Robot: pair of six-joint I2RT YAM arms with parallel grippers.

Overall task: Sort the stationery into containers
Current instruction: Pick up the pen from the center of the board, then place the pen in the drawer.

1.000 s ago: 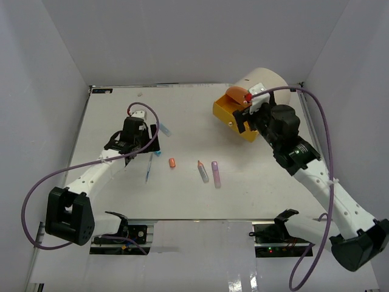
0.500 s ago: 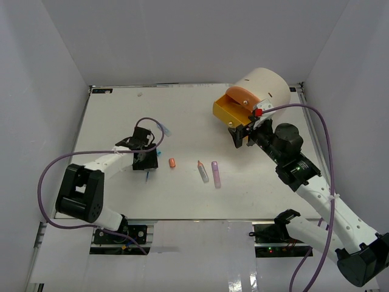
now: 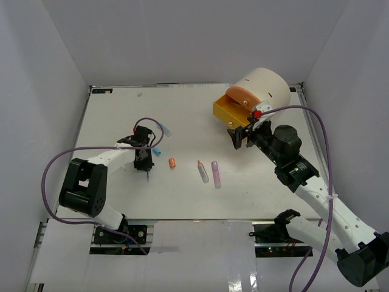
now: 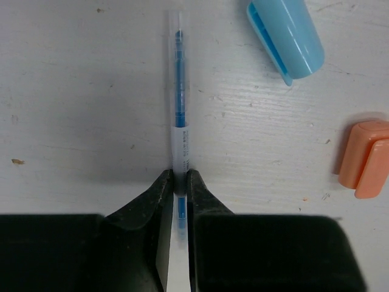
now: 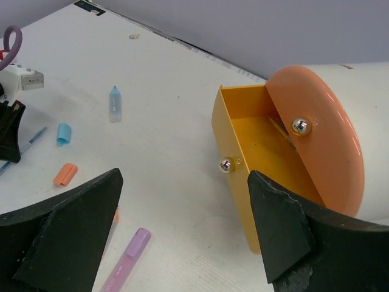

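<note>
My left gripper is shut on a slim clear pen with blue ink that lies on the table; from above the gripper sits over this pen. Beside it are a light-blue cap and an orange cap. A grey marker with an orange tip and a purple marker lie mid-table. The cream cylinder has its yellow drawer pulled out under the orange drawer. My right gripper stands open and empty in front of the yellow drawer.
A clear marker with a blue tip lies farther back on the table. The yellow drawer's round knob sticks out toward my right gripper. White walls enclose the table on three sides.
My left gripper came down over the blue pen and closed on it. The right gripper backed a little away from the yellow drawer, then held still.
</note>
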